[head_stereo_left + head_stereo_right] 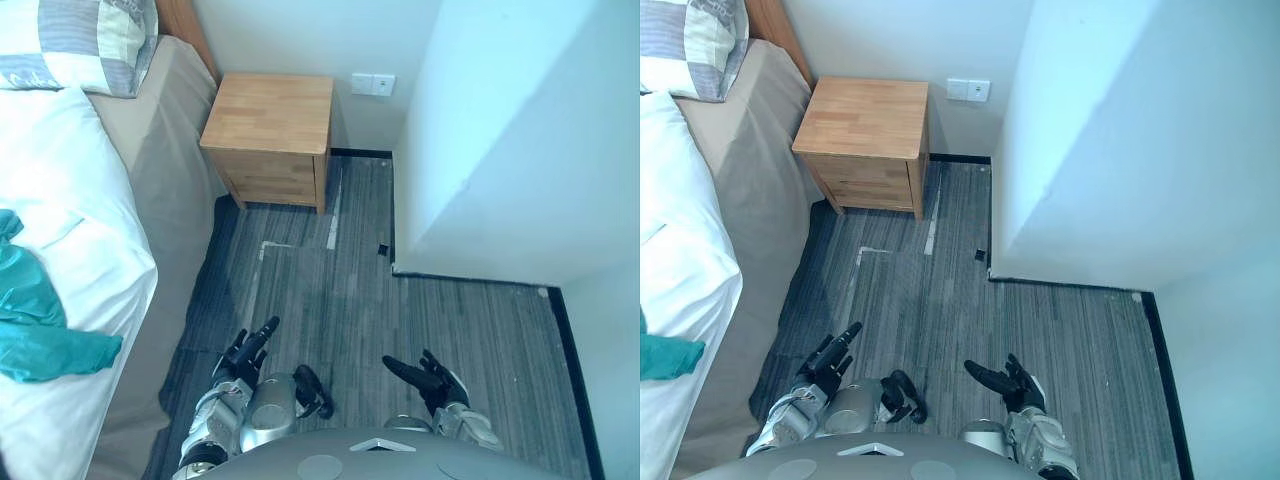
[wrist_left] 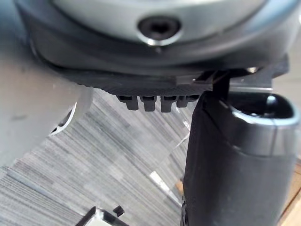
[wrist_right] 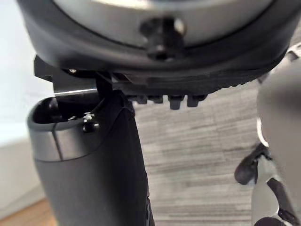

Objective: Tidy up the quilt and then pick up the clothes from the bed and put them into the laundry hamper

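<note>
1. Facing the floor point(image 1: 330, 290) beside the bed point(image 1: 165, 170) in the left eye view, the robot holds both hands low. The left robot hand point(image 1: 245, 352) and right robot hand point(image 1: 428, 380) are spread and empty. The teal clothes point(image 1: 35, 320) lie on the white quilt point(image 1: 80, 210), off to the robot's left and well apart from either hand. A reach from this stance would probably be a long sideways stretch that could upset its balance.
2. In the right eye view a corner of the clothes point(image 1: 665, 357) sits at the picture's edge, and the nightstand point(image 1: 865, 130) stands ahead. The bed's side is near the left hand, so a turn towards it might knock that arm against the mattress.
3. In the left wrist view the fingers point(image 2: 150, 101) are straight and the thumb point(image 2: 235, 165) stands apart, with bare floor beyond and nothing held.
4. In the right wrist view the fingers point(image 3: 174, 100) and thumb point(image 3: 94, 165) are likewise open over the floor. Since the clothes rest on the quilt, smoothing it could drag them off the edge.
</note>
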Available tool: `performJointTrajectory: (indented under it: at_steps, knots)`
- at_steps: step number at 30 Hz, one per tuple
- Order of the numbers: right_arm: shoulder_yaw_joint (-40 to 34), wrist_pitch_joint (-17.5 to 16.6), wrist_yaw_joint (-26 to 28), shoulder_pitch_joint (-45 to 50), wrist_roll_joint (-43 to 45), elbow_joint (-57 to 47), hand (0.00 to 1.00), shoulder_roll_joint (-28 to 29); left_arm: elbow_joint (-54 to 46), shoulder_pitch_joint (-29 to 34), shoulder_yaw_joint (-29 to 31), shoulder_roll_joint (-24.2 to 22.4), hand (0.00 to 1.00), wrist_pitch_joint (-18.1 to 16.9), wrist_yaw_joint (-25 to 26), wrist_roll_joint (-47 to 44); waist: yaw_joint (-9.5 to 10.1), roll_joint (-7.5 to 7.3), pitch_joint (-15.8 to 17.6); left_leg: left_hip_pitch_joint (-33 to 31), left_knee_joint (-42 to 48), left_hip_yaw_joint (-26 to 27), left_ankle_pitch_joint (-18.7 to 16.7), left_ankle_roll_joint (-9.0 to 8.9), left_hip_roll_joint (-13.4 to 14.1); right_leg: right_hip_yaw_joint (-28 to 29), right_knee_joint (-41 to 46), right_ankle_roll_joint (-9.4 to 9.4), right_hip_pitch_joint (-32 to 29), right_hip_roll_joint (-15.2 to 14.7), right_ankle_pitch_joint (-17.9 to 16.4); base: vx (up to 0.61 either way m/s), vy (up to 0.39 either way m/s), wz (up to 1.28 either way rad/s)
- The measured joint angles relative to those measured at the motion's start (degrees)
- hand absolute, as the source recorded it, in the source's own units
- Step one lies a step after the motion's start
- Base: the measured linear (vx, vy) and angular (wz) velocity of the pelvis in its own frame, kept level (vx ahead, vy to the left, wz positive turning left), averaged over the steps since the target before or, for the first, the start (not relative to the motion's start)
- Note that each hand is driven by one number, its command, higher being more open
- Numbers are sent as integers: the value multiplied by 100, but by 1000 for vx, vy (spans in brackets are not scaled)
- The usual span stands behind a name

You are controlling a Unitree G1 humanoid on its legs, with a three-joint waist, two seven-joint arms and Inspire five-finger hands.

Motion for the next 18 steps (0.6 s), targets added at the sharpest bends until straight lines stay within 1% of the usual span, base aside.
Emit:
performJointTrajectory:
  at_steps: [1,2,3,4,5,6,7,8,9,10,11,12,13,14,15,16,17,18]
  knots:
    - [-122,-22,-9,-14,16,15,100,5,130,-18,-115,96,100,63,66,69,-113,-39,28,233,-303,-329,-7,-8,-210,499,1450,222,-580,-198,287,350,86,103]
    - [-175,-79,-28,-21,23,12,100,4,234,-51,-240,149,100,67,112,175,-173,-44,41,339,-430,-525,0,-18,-289,743,2025,283,-838,-164,103,417,15,153]
    - [-211,-141,-44,-18,39,8,100,-16,511,-95,-457,303,100,109,222,308,-270,-49,53,636,-716,-899,31,-52,-407,1024,2675,210,-1210,64,-338,413,-97,158]
    - [-178,-155,-90,55,40,7,100,-27,657,-120,-684,390,100,154,279,418,-271,-41,63,974,-994,-1209,61,-89,-466,1167,2819,43,-1540,309,-583,405,-134,156]
    - [-132,-167,-112,104,50,1,100,-29,685,-103,-759,417,100,170,293,419,-269,-39,63,1095,-1081,-1369,64,-94,-483,1200,2782,-55,-1679,407,-668,474,-227,161]
    - [5,-167,-148,214,141,-7,100,-4,701,-118,-866,442,100,186,361,385,-275,-14,63,1295,-1222,-1806,66,-97,-482,1256,2470,-239,-2043,638,-778,450,-273,188]
    - [27,-148,-146,325,307,-121,100,-14,672,-186,-909,390,100,179,391,320,-283,40,68,1410,-1342,-2269,80,-122,-451,1372,1950,-302,-2415,804,-810,447,-301,198]
    - [39,-159,-148,355,408,-196,100,-11,644,-206,-908,344,100,162,395,206,-294,77,65,1445,-1382,-2495,82,-130,-414,1489,1622,-307,-2580,884,-796,292,-233,184]
    - [48,-175,-155,406,505,-279,100,-12,592,-220,-906,258,100,116,395,120,-335,147,58,1463,-1395,-2798,62,-167,-320,1749,1034,-271,-2777,1033,-745,378,-354,182]
    - [186,-205,-136,431,506,-394,100,-56,543,-214,-903,123,100,42,399,29,-374,232,26,1476,-1358,-3088,-39,-347,-113,2268,-125,-260,-2917,1272,-314,384,-372,177]
    - [256,-247,-134,439,503,-414,100,-71,510,-205,-906,113,100,38,396,-17,-382,235,21,1492,-1329,-3084,-117,-484,-34,2472,-612,-248,-2908,1312,-26,486,-478,182]
    - [408,-289,-150,500,503,-427,100,-48,407,-102,-882,141,100,25,402,-27,-357,76,-37,1570,-1248,-3028,-324,-820,48,2818,-1393,-209,-2846,1273,737,447,-483,145]
    - [547,-317,-165,606,512,-419,100,65,336,-36,-825,264,100,-36,420,-26,-246,-247,-101,1800,-1218,-3058,-545,-1103,20,2989,-1418,-225,-2794,1103,1874,462,-545,112]
    - [546,-290,-97,504,559,-364,100,-127,426,-102,-711,170,100,-90,490,-28,-164,14,-20,1905,-1139,-3043,-649,-1194,258,2820,-1091,-286,-2777,1335,1657,422,-540,64]
    - [697,-306,-140,505,546,-401,100,-256,433,-77,-623,28,100,-87,504,-28,-141,145,-87,1837,-1001,-2884,-571,-1320,470,2791,-928,-490,-2763,1458,1466,353,-471,30]
    - [738,-337,-214,467,551,-441,100,-274,438,-24,-611,-107,100,-94,511,-23,-83,252,-137,1876,-961,-2668,-410,-1327,645,2646,-879,-549,-2662,1552,1235,353,-478,56]
    - [855,-341,-204,406,542,-442,100,-350,397,-7,-623,-126,100,-95,437,25,-83,279,-149,1853,-937,-2568,-165,-1339,737,2478,-804,-637,-2607,1555,1069,256,-381,55]
    - [875,-336,-205,382,540,-443,100,-358,378,-7,-627,-121,100,-91,412,87,-93,274,-151,1799,-878,-2532,-43,-1326,765,2359,-805,-674,-2558,1507,1008,185,-347,94]
